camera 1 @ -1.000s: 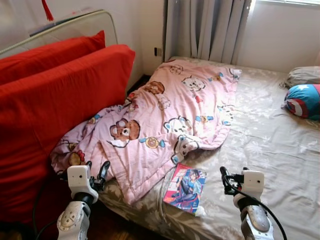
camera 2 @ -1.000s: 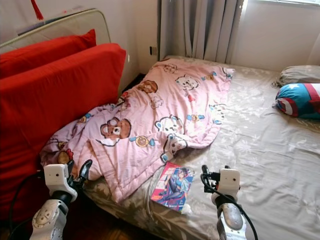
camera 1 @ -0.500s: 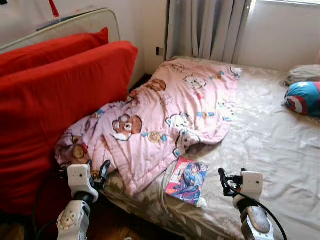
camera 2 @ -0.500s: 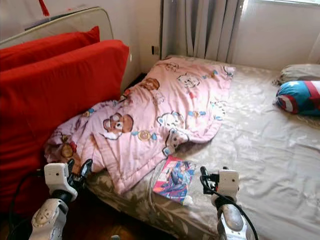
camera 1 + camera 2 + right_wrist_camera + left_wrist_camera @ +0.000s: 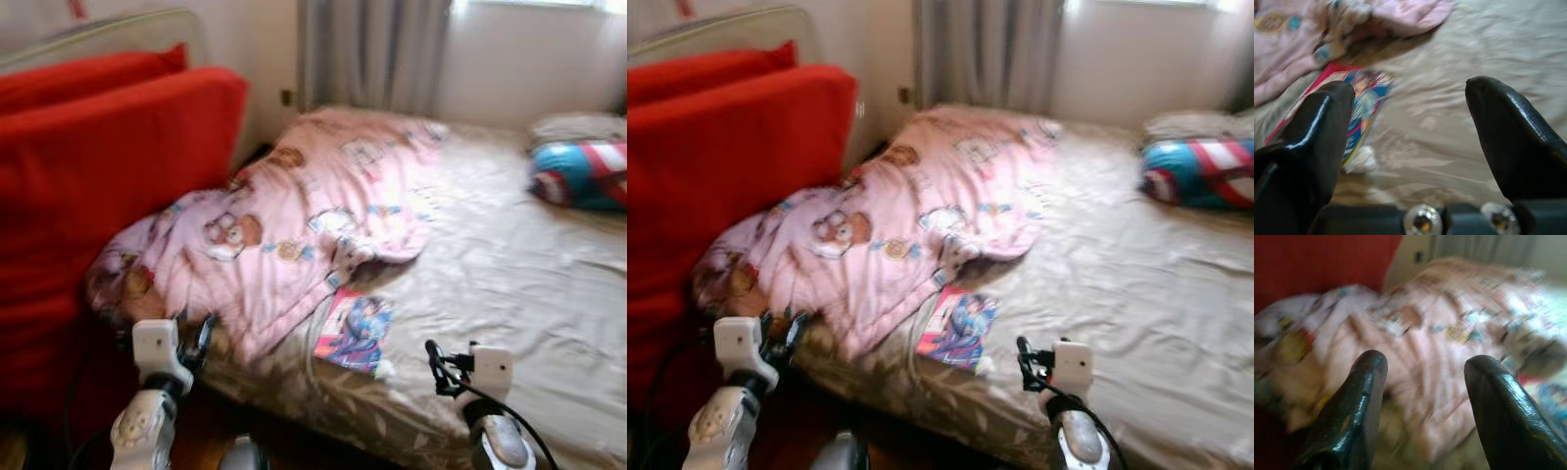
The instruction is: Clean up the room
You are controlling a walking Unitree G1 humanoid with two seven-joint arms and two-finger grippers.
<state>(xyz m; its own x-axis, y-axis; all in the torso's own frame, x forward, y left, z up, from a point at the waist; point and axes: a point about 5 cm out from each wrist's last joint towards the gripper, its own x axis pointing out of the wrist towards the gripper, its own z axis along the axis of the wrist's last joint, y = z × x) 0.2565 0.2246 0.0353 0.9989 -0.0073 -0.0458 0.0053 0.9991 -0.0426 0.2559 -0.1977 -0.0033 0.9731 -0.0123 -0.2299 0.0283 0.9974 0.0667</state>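
Observation:
A pink quilt with bear prints [image 5: 304,211] lies rumpled across the left half of the bed [image 5: 509,284]. A colourful book [image 5: 353,331] rests flat on the beige sheet near the bed's front edge, just below the quilt's hem; a small white scrap [image 5: 1361,159] lies by its corner. My left gripper [image 5: 196,338] is open, low at the bed's front left corner beside the quilt. My right gripper [image 5: 434,364] is open, near the front edge, a little right of the book [image 5: 1359,100]. Both are empty. The views are blurred.
Large red cushions [image 5: 108,166] lean against a headboard on the left. A blue, red and white pillow [image 5: 583,174] and a grey pillow [image 5: 578,127] lie at the far right. Grey curtains [image 5: 372,54] hang behind the bed. Dark floor shows below the front edge.
The whole picture has shifted left and blurred, so the camera is moving. Both grippers keep their places in the picture and stay open.

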